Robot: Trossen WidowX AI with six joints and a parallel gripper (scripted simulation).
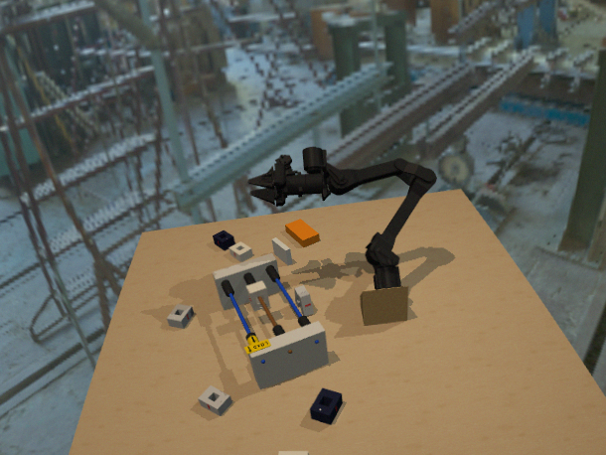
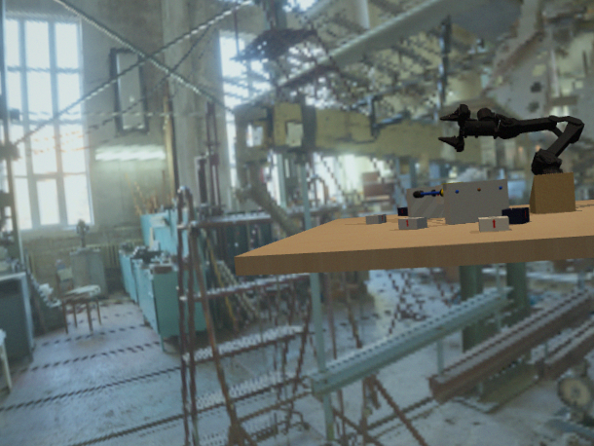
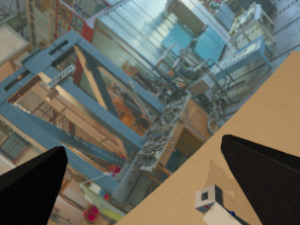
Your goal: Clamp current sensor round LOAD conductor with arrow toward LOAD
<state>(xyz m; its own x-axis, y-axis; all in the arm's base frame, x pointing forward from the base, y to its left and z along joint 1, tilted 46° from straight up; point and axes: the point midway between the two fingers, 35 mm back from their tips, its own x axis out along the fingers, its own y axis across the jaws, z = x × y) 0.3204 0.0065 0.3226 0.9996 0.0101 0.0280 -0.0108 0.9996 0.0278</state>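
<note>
My gripper [image 1: 252, 187] [image 2: 440, 129] [image 3: 146, 148] is open and empty, high above the table behind the conductor stand. The blue conductor [image 1: 239, 314] [image 2: 429, 193] at the stand's left has the yellow LOAD marker [image 1: 257, 346] at its near end. No sensor is round it. A pale grey piece with a red mark [image 1: 303, 301] stands upright beside the right blue conductor [image 1: 288, 295]; it looks like the open sensor, but its jaws and arrow direction cannot be made out. A white block [image 1: 258, 288] sits around the middle brown conductor [image 1: 268, 314].
The stand has two grey end walls [image 1: 290, 360] [image 2: 474, 204]. Ring-shaped blocks lie around it, including a grey one [image 1: 175, 319] [image 3: 199, 202], a white one [image 1: 209, 403] and a navy one [image 1: 318, 413]. An orange block [image 1: 301, 231] and thin upright plate [image 1: 281, 250] are behind.
</note>
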